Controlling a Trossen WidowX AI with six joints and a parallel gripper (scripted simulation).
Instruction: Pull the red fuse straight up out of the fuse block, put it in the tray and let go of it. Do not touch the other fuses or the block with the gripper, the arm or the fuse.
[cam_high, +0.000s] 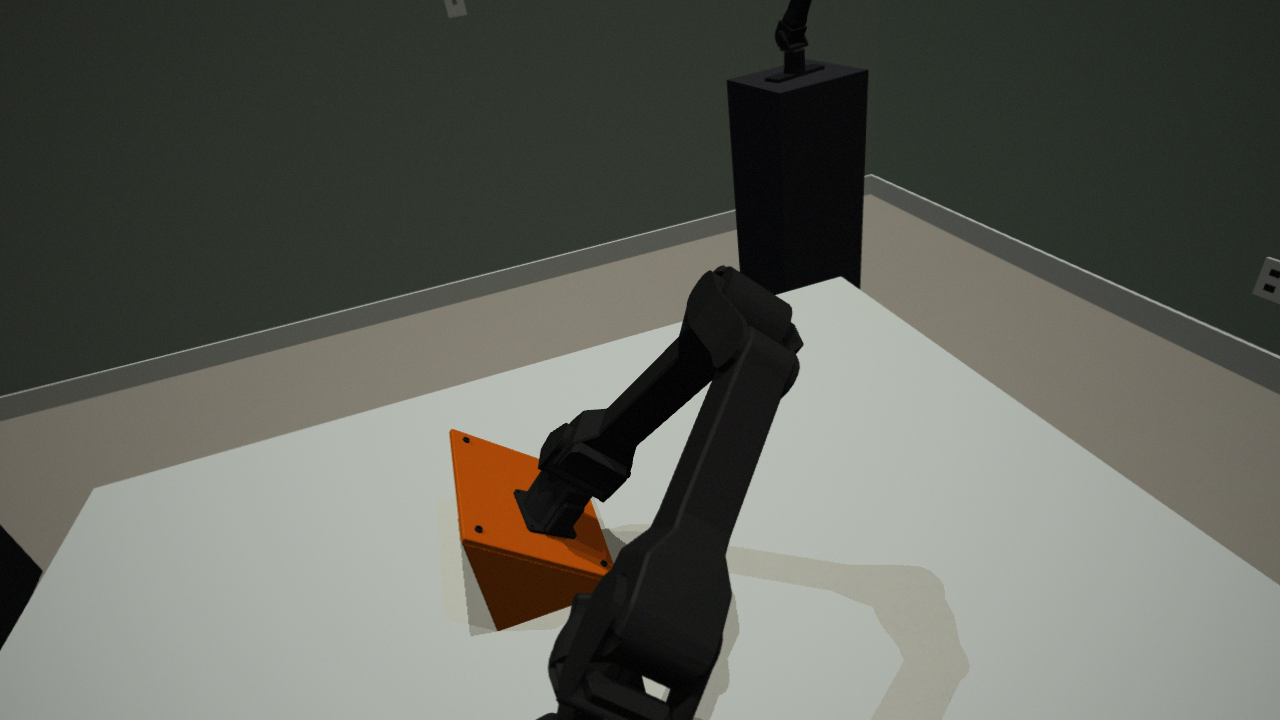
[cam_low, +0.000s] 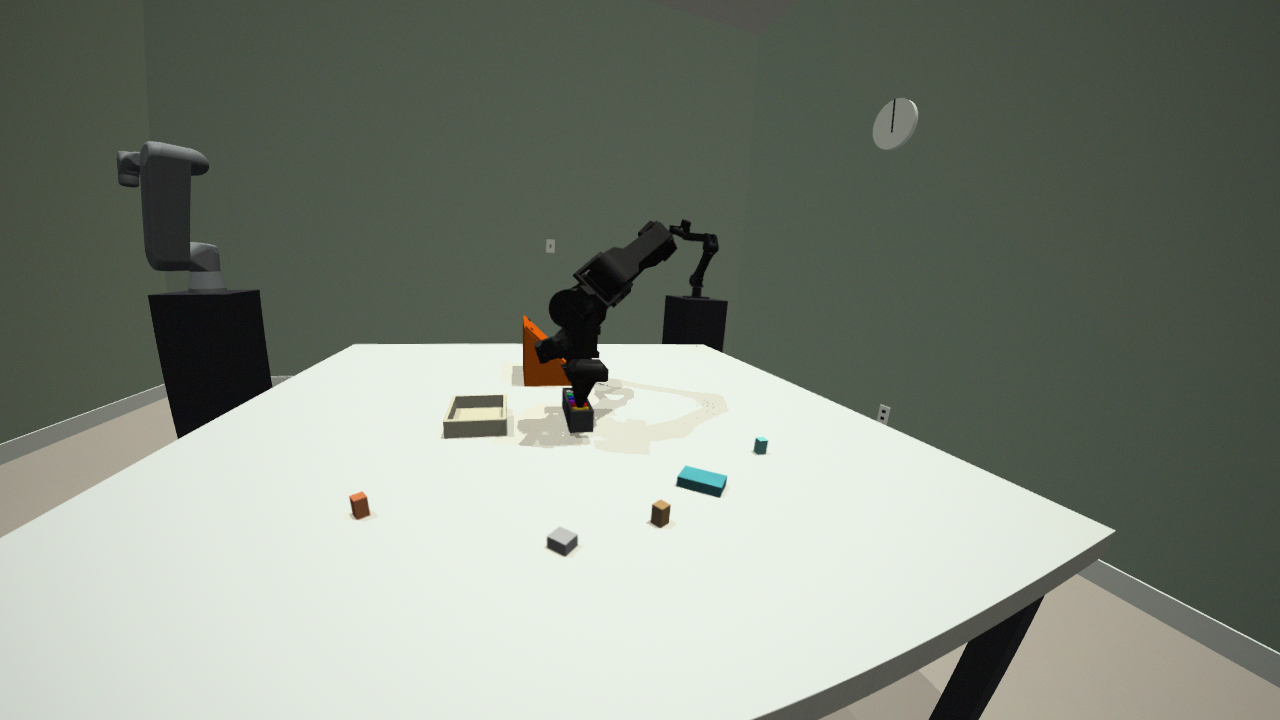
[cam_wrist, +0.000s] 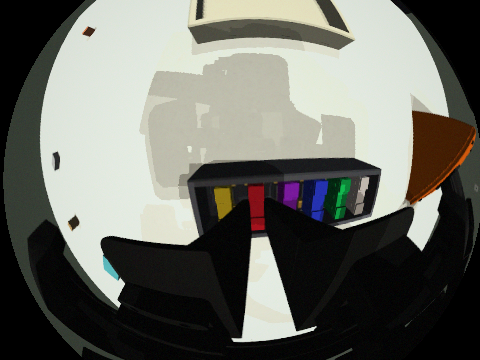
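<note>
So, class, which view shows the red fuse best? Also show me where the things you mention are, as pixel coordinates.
The wrist view: the red fuse (cam_wrist: 256, 197) appears large between the gripper's fingertips. The exterior view shows only tiny fuse colours, mostly hidden; the top view shows none.

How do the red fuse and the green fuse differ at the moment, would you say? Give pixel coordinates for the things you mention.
The red fuse (cam_wrist: 256, 197) is red, while the green fuse (cam_wrist: 341, 192) is green. The red fuse is held between the gripper's (cam_wrist: 258, 201) fingertips; the green fuse is not gripped. The red fuse stands beside the yellow one, the green fuse between blue and white ones. Both are in the fuse block (cam_wrist: 240, 172).
</note>
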